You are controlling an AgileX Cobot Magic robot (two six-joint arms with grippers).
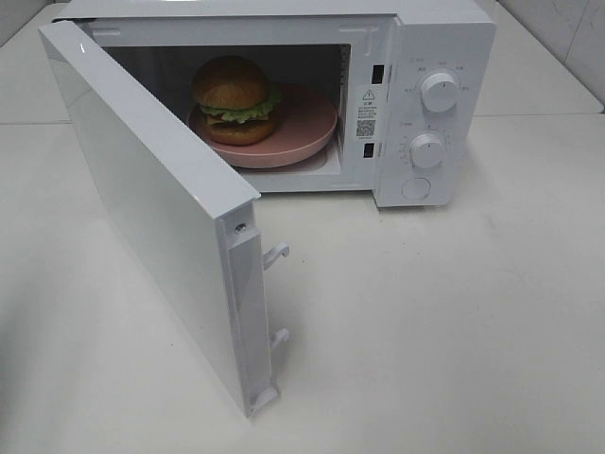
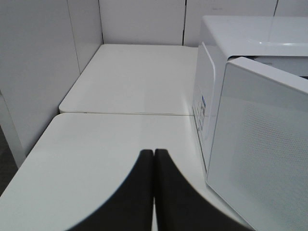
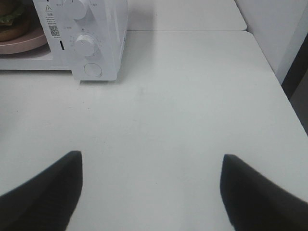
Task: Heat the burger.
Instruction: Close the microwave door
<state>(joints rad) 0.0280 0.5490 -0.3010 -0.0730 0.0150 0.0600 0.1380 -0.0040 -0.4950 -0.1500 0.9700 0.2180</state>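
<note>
The burger (image 1: 233,100), golden bun over lettuce and patty, sits on a pink plate (image 1: 307,132) inside the white microwave (image 1: 444,57), whose door (image 1: 151,208) stands swung wide open toward the front. Neither arm shows in the high view. My left gripper (image 2: 153,153) is shut with nothing between its black fingers, over the table to the left of the microwave, outside the open door (image 2: 264,144). My right gripper (image 3: 151,161) stands open and empty above bare table, to the front right of the microwave (image 3: 96,43); the burger (image 3: 10,21) peeks in at that view's edge.
Two knobs (image 1: 440,92) and a round button (image 1: 416,188) are on the microwave's right panel. The door's latch hooks (image 1: 276,253) stick out from its free edge. White tables (image 1: 454,322) butt together; a partition wall (image 2: 33,72) stands on the left.
</note>
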